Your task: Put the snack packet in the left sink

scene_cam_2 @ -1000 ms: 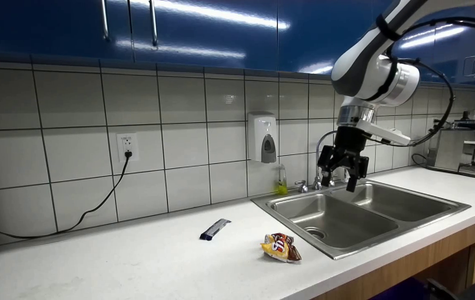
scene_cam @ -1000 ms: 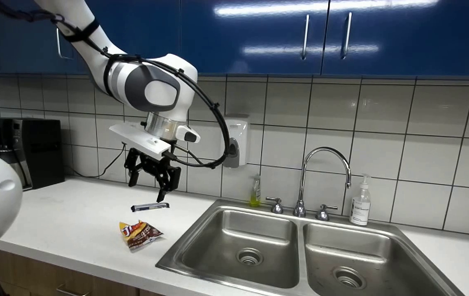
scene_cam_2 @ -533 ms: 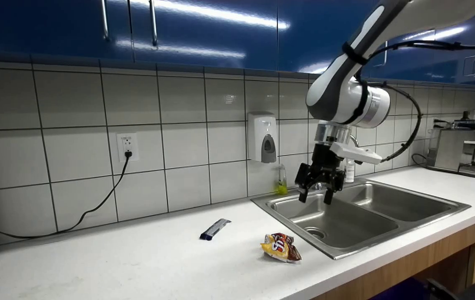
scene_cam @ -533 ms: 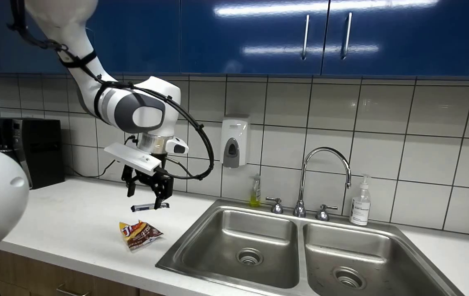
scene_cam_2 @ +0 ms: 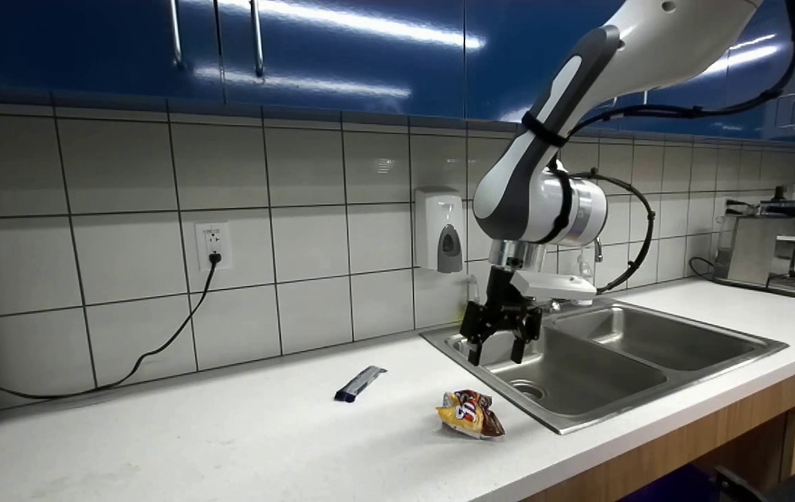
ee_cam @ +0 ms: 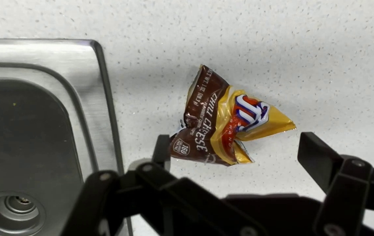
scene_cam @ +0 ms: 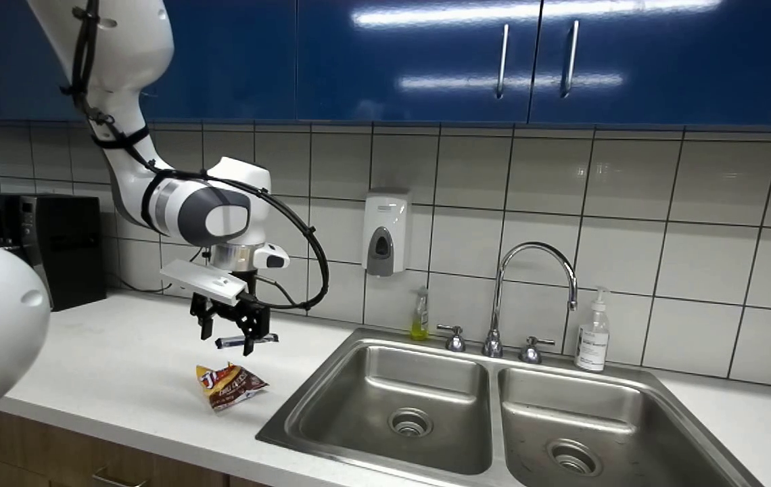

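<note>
I have the tool [scene_cam_2: 496,352] up over the worktop [scene_cam: 122,365], its two fingers spread wide and pointing down, and in both exterior views their tips are higher than the packet [scene_cam_2: 471,415]. The packet lies crumpled on the worktop just beside the left sink [scene_cam: 358,433], with a strip of white surface between it and the metal rim. My wrist view looks down on it: brown at one end, yellow at the other, a red patch among the yellow, and I can read CHILI CHEESE on the brown. There the packet sits between the fingers and mostly a little further up the picture than their tips; the finger on the picture's left meets its brown edge by line of sight. The drain [ee_cam: 11,211] shows in the lower left corner. A thin dark stick [scene_cam_2: 360,383] lies on the worktop nearer the wall, apart from the packet, and in an exterior view one finger crosses in front of it. The right sink [scene_cam: 561,412] adjoins the left one, with a tap [scene_cam: 496,304] behind them, a spray bottle [scene_cam: 420,318] to its left and a pump bottle [scene_cam: 592,341] to its right.
</note>
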{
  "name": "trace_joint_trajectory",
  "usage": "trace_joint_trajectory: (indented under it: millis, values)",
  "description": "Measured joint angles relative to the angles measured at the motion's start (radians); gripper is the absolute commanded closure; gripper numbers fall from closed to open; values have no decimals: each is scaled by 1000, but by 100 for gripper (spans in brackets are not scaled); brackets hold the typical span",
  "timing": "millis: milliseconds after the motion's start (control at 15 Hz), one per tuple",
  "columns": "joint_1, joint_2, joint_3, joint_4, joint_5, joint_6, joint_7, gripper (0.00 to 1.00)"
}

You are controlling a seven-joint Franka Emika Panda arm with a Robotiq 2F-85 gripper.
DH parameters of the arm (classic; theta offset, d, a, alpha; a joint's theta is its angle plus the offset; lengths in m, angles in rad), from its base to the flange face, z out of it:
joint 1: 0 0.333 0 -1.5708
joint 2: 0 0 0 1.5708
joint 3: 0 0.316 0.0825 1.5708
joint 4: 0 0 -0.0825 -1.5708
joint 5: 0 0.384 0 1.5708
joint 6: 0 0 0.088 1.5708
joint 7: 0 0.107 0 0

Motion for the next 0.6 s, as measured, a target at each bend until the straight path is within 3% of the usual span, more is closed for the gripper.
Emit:
trace_joint_trajectory:
  millis: [600]
  values:
    - [1, 173, 74, 106, -17, 33, 96, 0]
